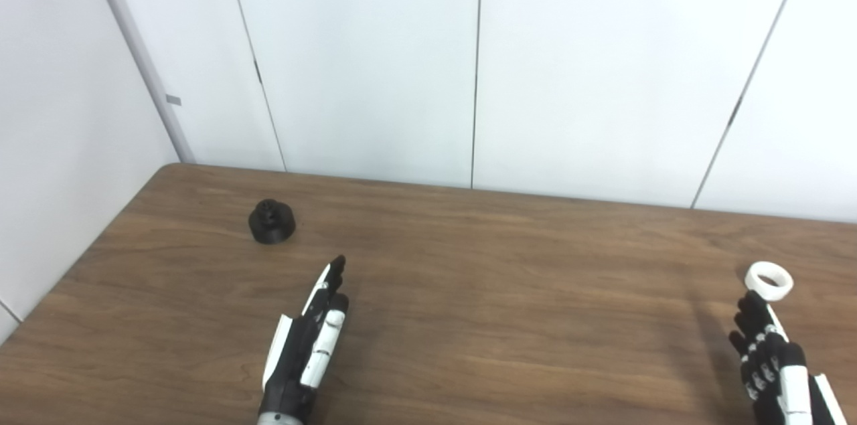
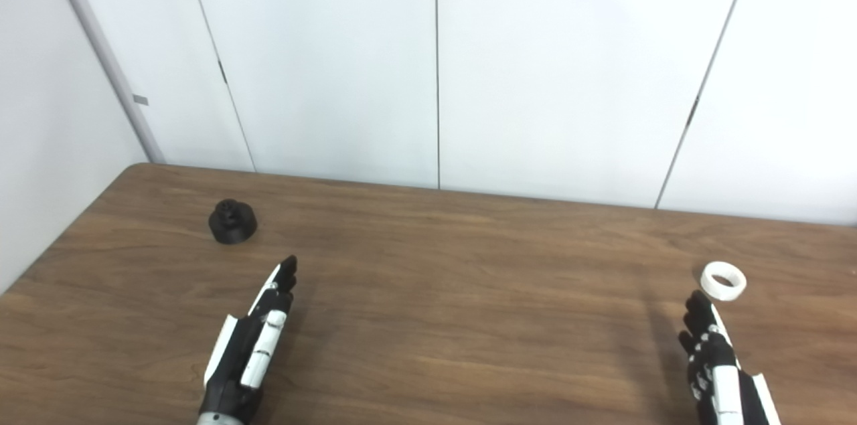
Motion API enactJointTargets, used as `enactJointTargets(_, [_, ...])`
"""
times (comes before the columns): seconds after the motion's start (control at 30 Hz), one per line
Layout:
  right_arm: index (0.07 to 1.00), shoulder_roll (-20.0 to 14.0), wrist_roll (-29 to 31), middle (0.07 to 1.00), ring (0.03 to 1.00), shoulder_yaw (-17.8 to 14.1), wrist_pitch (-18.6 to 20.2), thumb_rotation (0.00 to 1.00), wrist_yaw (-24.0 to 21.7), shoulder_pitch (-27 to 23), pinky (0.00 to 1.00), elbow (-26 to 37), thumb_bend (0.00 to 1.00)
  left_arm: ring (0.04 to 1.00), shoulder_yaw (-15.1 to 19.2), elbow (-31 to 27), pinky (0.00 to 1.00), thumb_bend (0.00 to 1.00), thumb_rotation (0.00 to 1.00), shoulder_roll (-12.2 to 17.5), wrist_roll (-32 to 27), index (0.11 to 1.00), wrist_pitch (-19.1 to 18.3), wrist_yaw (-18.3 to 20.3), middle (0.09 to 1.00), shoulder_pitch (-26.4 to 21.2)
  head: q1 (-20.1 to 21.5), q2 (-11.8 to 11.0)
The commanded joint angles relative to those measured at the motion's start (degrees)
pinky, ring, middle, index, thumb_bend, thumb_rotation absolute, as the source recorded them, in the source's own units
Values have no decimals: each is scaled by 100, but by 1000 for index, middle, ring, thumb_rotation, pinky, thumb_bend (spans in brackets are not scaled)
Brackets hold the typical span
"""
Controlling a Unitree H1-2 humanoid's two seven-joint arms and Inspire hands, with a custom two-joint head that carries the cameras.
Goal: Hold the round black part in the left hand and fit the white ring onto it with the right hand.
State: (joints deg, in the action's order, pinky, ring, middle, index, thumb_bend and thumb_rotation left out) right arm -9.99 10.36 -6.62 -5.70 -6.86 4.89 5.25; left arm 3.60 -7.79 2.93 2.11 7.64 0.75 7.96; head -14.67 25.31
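— What's on the brown wooden table [image 1: 469,318]?
— Round black plastic part [image 1: 272,221] upper left, white plastic ring [image 1: 769,280] far right; both look light and stiff.
— Hands?
— My left hand [image 1: 308,345] and right hand [image 1: 770,358] are empty, fingers extended. I'd grip the rims.

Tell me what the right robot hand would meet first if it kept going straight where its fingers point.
Most likely the white ring: it lies on the table just beyond the fingertips of the right robot hand, almost in line with them. Depth is unclear, so the hand might pass above it.
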Motion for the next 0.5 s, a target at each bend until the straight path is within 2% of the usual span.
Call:
enactJointTargets(0.0, [991,-29,109,1000,1000,-45,-291,1000,-115,92,1000,-326,601,1000,-118,405,1000,535,890,-159,-9,989,175,-44,998,160,-9,5])
enactJointTargets(0.1, [993,-58,124,1000,1000,-37,-354,1000,-144,71,1000,-408,595,1000,-121,471,1000,533,881,-170,-61,994,228,-33,999,136,-57,-7])
enactJointTargets(0.23, [1000,-86,98,1000,1000,-21,-396,1000,-175,47,1000,-457,587,1000,-116,467,1000,583,865,-186,-21,992,77,-62,998,113,-48,12])
enactJointTargets(0.33, [1000,-78,93,1000,1000,-20,-376,1000,-174,29,1000,-471,579,1000,-120,427,1000,576,835,-162,88,999,77,-96,1000,100,-14,37])
enactJointTargets(0.4, [998,-73,88,1000,1000,-23,-356,1000,-167,16,1000,-477,585,998,-111,404,1000,537,695,-138,226,999,132,-162,999,99,4,56])
enactJointTargets(0.43, [997,-73,71,999,1000,-24,-343,1000,-156,13,1000,-474,587,997,-82,331,1000,531,670,-139,374,999,108,-258,998,96,13,69])
enactJointTargets(0.47, [994,-75,56,994,1000,-25,-334,1000,-145,12,1000,-472,600,984,-36,233,990,558,592,-147,476,988,71,-345,986,85,25,78])
